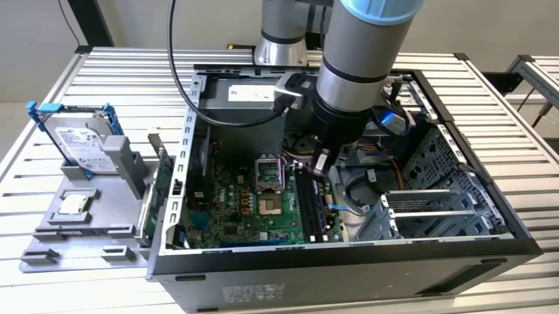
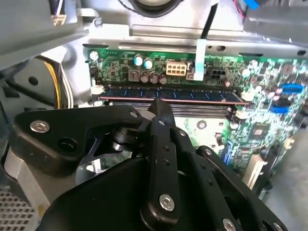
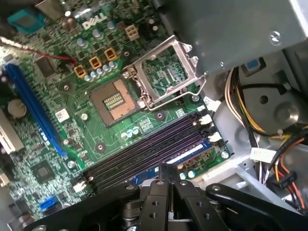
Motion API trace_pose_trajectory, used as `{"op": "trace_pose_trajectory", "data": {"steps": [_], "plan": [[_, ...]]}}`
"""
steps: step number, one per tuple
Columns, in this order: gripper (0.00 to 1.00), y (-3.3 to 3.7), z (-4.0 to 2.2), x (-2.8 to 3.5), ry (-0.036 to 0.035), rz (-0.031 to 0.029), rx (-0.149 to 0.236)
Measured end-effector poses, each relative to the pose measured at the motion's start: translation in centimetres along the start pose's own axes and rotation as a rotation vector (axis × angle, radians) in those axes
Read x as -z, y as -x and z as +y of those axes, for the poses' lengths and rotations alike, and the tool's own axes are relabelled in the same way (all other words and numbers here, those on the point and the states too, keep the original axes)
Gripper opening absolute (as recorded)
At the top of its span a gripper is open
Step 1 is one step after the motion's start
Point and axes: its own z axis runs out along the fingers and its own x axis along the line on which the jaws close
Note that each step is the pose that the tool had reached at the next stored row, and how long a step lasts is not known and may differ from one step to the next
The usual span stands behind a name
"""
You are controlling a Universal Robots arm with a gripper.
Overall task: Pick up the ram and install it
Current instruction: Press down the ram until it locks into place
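Slatted metal bench [image 1: 52,98] carries the open computer case [image 1: 349,261], where the claw [image 3: 168,169], its fingers together and holding nothing, hovers just above the ram [image 2: 168,95] already lying in its motherboard slot.

A ribbed, pale metal surface [image 1: 70,85] of long parallel slats spreads under everything in the exterior view, lit evenly from above. Behind it stands a plain light wall [image 1: 35,26], crossed by a dark upright post [image 1: 91,23] at the exterior view's left.
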Motion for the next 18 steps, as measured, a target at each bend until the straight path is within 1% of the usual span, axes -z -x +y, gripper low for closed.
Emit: {"op": "trace_pose_trajectory", "data": {"steps": [4,14,18], "plan": [[0.00,0.01,0.00,-0.01,0.0005,-0.0009,0.066],[0.00,-0.01,0.00,0.00,0.0012,0.0001,0.249],[0.00,0.01,0.00,-0.06,0.0023,-0.0025,0.297]]}}
